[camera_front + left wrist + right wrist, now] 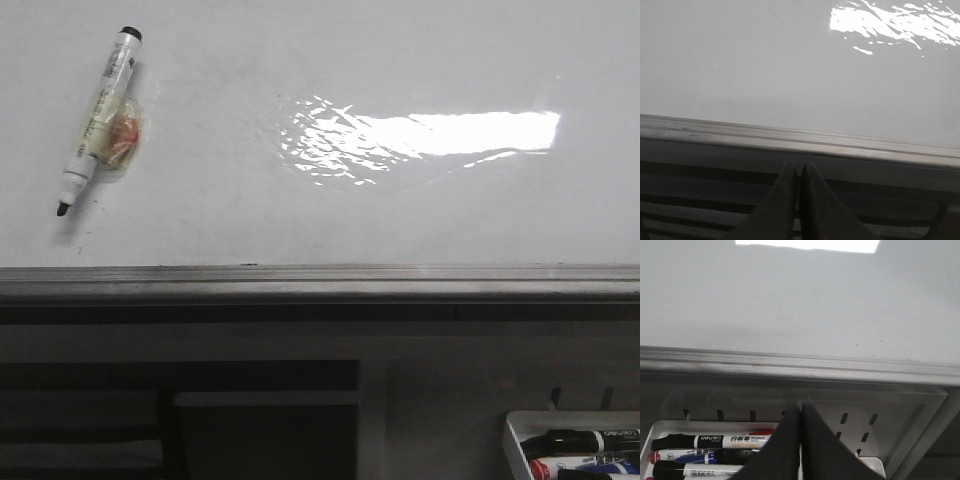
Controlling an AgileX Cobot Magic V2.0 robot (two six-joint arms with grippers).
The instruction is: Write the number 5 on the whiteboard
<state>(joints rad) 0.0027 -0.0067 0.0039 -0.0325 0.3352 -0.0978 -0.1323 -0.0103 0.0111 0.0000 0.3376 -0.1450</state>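
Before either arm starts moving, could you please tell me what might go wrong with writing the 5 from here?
1. The marker lies uncapped on the whiteboard, tip down; a nudge could smear stray ink.
2. Something clear and orange clings to its barrel, which may spoil the grip.
3. Both the left hand and right hand are shut below the ledge, so either must open and clear it first.

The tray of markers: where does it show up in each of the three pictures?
Front view: the tray of markers sits in the lower right corner, below the grey ledge.
Left wrist view: not in it; only the whiteboard, the ledge and the shut left hand show.
Right wrist view: along the lower edge, partly behind the shut right hand.
Shared landmark: the grey ledge crosses all three pictures.
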